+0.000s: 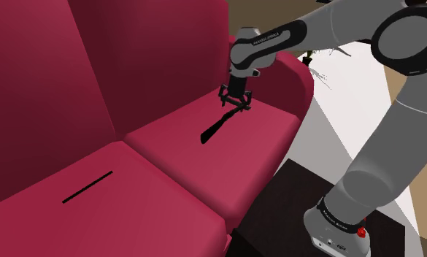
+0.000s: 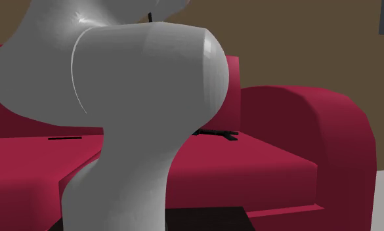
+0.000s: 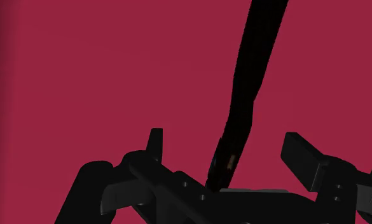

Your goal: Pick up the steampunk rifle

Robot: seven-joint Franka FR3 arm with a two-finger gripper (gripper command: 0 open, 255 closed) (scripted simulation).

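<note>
The rifle (image 1: pixel 217 125) is a slim, flat-black shape, thick at one end and tapering to a narrow one. It lies on a crimson sofa (image 1: pixel 153 58). In the shoulder view it runs from 7 o'clock to 1 o'clock across the seat cushion (image 1: pixel 233 164) nearer the armrest (image 1: pixel 292 77), and its 1 o'clock end sits under the jaws.

The jaws are wide open and hold nothing. In the wrist view the two blocky black fingers (image 3: pixel 154 143) stand well apart, and the rifle (image 3: pixel 251 83) passes between them with red showing on either side. It looks free of both pads, though the base of the hand hides its near end.

The sofa is smooth and matte, with swollen, rounded edges. It has two seat cushions with a seam between them. The second cushion (image 1: pixel 139 215) is at 7 o'clock from the first. The one armrest, a fat rounded bolster, is at 2 o'clock from the rifle. One thin, straight black rod (image 1: pixel 87 187) lies on the second cushion, at 8 o'clock from the rifle and well apart from it.

In the second exterior view a glossy pale-grey link of the arm (image 2: pixel 138 98) covers the middle. The rifle (image 2: pixel 220 134) pokes out at its 3 o'clock, flat on the cushion, and the rod (image 2: pixel 64 138) is at its 9 o'clock.

Bare cushion surrounds the rifle. In the shoulder view the backrest rises at 11 o'clock from it and the cushion's front edge falls away at 5 o'clock, neither close. Past that edge stands the dark stand (image 1: pixel 292 197), with pale floor (image 1: pixel 350 109) beside it.
</note>
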